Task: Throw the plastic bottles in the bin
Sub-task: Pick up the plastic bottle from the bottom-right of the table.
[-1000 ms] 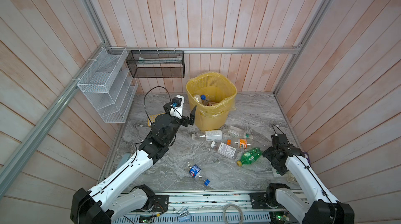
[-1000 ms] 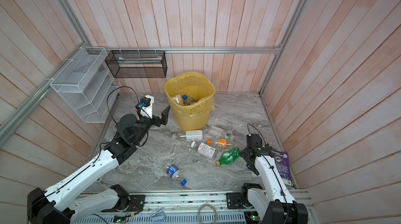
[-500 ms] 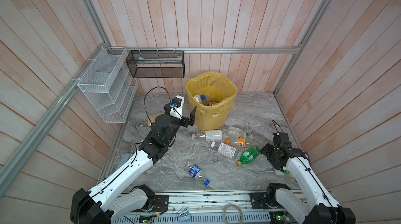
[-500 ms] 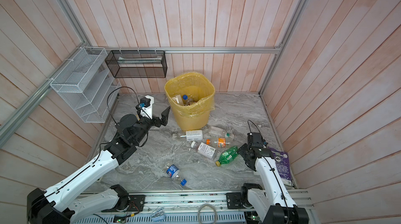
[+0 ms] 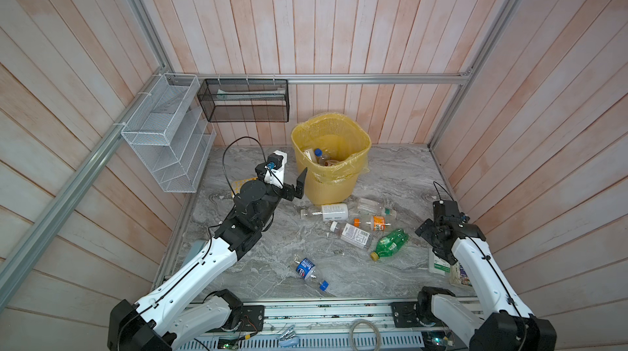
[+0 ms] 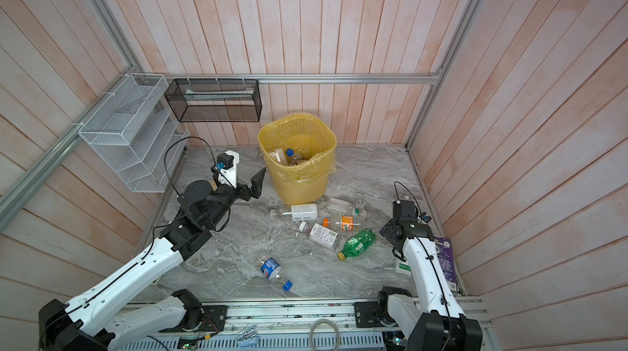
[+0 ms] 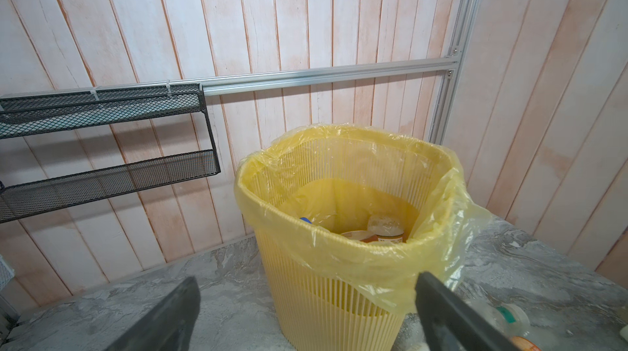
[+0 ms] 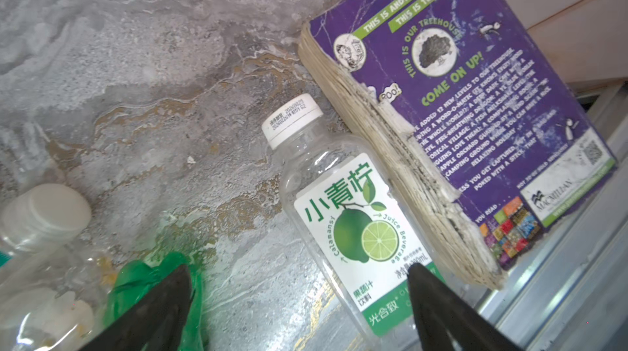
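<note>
**Lining up the lime bottle (image 8: 356, 223)**

Right pincer (image 8: 299, 269) gapes empty over the lime bottle, tucked beside a purple book (image 8: 475, 111), lower right of frame (likely to straddle it). Left pincer (image 7: 306, 278), open too, faces the bin (image 5: 333, 189), centre frame; other bottles (image 5: 353, 235) lie just below on the desk (image 5: 390, 169).

Both top views hang high over the near edge, tilted down toward the far side, so each takes in the whole bench (image 5: 272, 278) and the bin (image 5: 331, 179), basically the same shot. Left wrist cam sits left of the bin, a bit above its rim, facing it from close up. Right wrist cam stares down at the bench's right edge, super close on a lime bottle (image 8: 356, 230) and a book (image 8: 475, 111).
</note>
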Available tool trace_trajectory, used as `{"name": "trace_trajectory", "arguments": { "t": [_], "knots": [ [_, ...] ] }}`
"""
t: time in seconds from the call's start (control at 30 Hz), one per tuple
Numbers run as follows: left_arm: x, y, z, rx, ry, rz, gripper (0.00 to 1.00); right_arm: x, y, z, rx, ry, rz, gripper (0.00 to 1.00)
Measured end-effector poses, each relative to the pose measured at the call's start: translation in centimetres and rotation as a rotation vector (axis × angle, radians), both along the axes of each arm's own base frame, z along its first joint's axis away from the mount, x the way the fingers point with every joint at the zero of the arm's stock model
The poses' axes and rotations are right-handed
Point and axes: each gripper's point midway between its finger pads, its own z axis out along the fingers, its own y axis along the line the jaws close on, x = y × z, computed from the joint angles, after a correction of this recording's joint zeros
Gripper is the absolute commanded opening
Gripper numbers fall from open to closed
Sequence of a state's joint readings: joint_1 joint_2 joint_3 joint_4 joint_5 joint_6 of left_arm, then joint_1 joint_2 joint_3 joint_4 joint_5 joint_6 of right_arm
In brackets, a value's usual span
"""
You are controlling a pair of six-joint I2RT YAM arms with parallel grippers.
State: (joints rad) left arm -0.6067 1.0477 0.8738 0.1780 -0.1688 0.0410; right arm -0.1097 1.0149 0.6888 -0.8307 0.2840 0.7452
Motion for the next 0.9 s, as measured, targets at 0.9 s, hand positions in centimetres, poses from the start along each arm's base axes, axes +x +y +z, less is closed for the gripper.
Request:
{"name": "trace_trajectory", "arguments": {
  "t": [0.9],
  "knots": [
    [-0.4, -1.1, -1.7, -0.009, 0.047, -0.066, 1.0, 3.0, 2.5, -2.7, 0.165, -0.149, 0.048, 0.89]
  ]
}}
